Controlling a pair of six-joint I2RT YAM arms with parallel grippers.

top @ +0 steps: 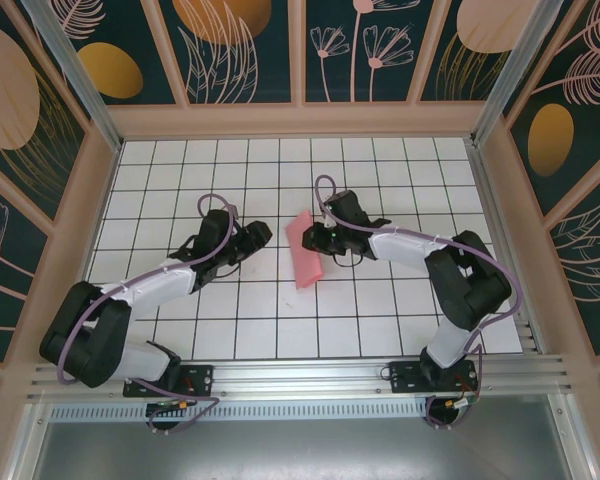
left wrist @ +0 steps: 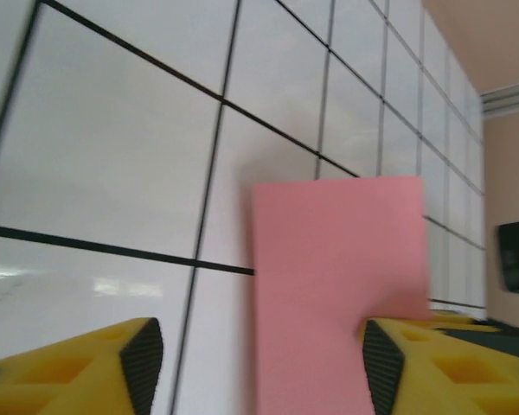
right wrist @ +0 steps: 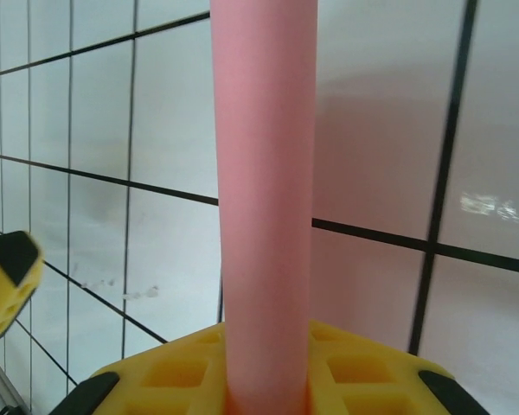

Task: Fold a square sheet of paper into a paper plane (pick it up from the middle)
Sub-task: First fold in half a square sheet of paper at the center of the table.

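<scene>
A: Right gripper (top: 315, 240) status?
B: Clamped on the pink sheet (right wrist: 268, 199). The paper runs straight out from between its fingers, above the white grid table (top: 380, 330).
A: Left gripper (left wrist: 259, 363)?
B: Jaws apart. The sheet's end sits just ahead of them.

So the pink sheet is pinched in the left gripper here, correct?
Not quite: the right gripper is the one pinching the pink sheet, as the right wrist view shows. The left gripper stands open short of the sheet's edge.
</scene>
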